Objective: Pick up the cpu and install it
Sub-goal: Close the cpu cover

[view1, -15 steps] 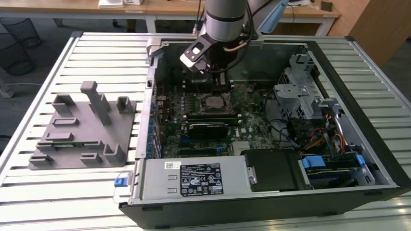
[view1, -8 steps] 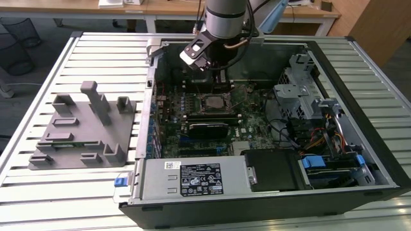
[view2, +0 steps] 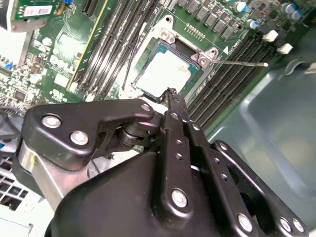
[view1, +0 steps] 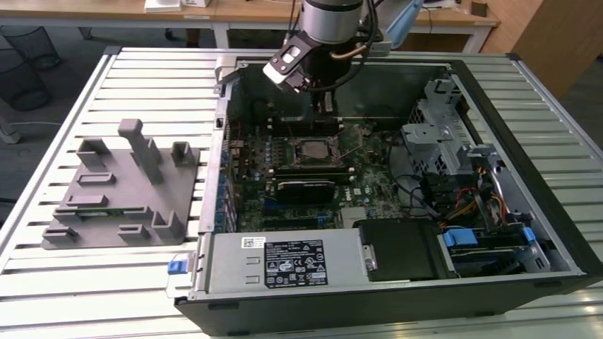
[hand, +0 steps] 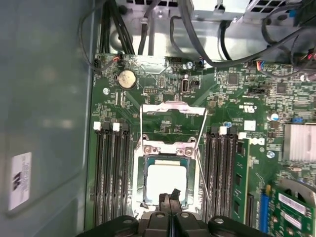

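Here's the arm reaching down into the open computer case [view1: 556, 233], which lies on its side on the slatted table [view1: 94, 282] so the motherboard [view1: 247, 185] faces up and can be reached from above. In the first wrist view the cpu [hand: 167, 180] sits flat inside its socket, pale top up and square to the frame around it, with the metal load plate [hand: 173, 111] swung back off it. That looks like why the chip is bare and reachable. The end effector [hand: 170, 194] hangs right over the chip's near edge with its two fingers pressed together, nothing between them. So it's closed and empty, and the chip appears to be resting on the socket alone. The second wrist view shows the same: narrow black tips [view2: 171, 94] meeting in a point just over the cpu [view2: 165, 71], with memory slots [view2: 113, 44] running alongside. In the exterior view the grey fixture [view1: 113, 191] sits at left of the frame, well apart from the action — and the arm's wrist is at upper centre. Now the unknowns: whether the tips actually touch the chip I can't tell, since the end effector's own body covers the socket's near edge. Whether the chip is fully seated on its contacts isn't visible either — and in the exterior view the socket is just a small dark square at centre.
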